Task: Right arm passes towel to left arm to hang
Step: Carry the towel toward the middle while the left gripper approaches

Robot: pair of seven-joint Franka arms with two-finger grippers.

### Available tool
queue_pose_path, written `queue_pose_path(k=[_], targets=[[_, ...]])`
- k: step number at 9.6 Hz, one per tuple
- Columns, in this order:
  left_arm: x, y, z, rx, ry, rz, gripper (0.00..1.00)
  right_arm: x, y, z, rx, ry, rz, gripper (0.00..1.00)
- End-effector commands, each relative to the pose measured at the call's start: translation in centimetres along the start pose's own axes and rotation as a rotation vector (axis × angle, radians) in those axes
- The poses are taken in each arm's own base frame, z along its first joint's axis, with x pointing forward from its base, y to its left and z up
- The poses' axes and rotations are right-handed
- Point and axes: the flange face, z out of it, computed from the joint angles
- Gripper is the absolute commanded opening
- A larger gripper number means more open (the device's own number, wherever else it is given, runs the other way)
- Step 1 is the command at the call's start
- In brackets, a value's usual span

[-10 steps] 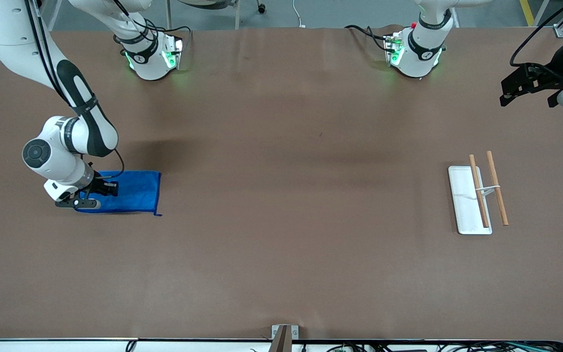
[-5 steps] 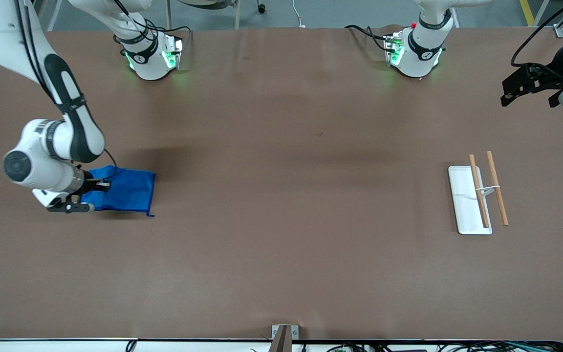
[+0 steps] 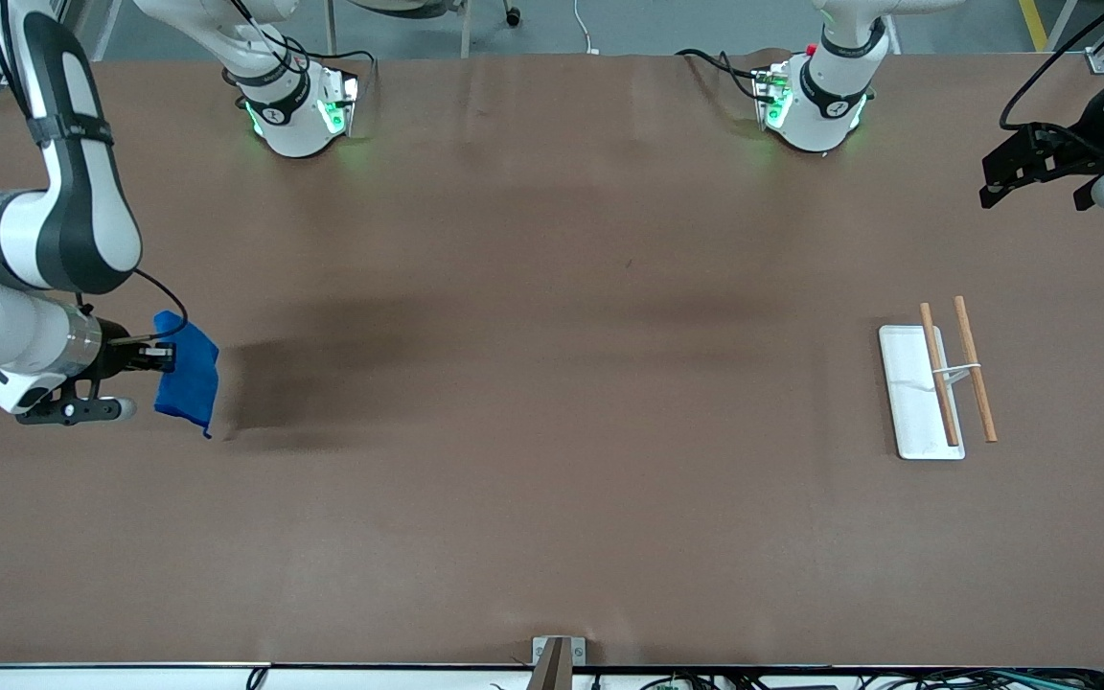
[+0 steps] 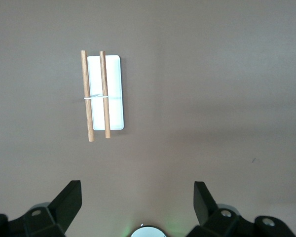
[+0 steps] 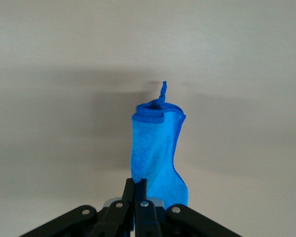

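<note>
The royal-blue towel (image 3: 186, 374) hangs bunched from my right gripper (image 3: 165, 356), which is shut on its upper edge and holds it in the air over the right arm's end of the table. In the right wrist view the towel (image 5: 157, 148) droops from the closed fingertips (image 5: 137, 186), its small corner loop at the lowest point. My left gripper (image 3: 1036, 177) is open and empty, high over the left arm's end of the table. In the left wrist view its fingers (image 4: 70, 197) stand wide apart above bare table.
A white rack base (image 3: 908, 383) with two wooden rails (image 3: 977, 369) lies near the left arm's end of the table; it also shows in the left wrist view (image 4: 113, 91). A brown mat (image 3: 552, 383) covers the table.
My right gripper has lifted the towel off the table and drawn it toward the right arm's end; the flat towel now hangs bunched. The left arm has not moved.
</note>
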Motion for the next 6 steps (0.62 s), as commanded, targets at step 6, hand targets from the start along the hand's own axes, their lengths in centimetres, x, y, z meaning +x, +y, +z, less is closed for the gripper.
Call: queue_pose_path(k=[6], targets=[[2.4,6.5,3.2,-0.213,-0.022,0.103,1.0,0.3,-18.7,-4.7,0.629,0.165,0.017,0.0]])
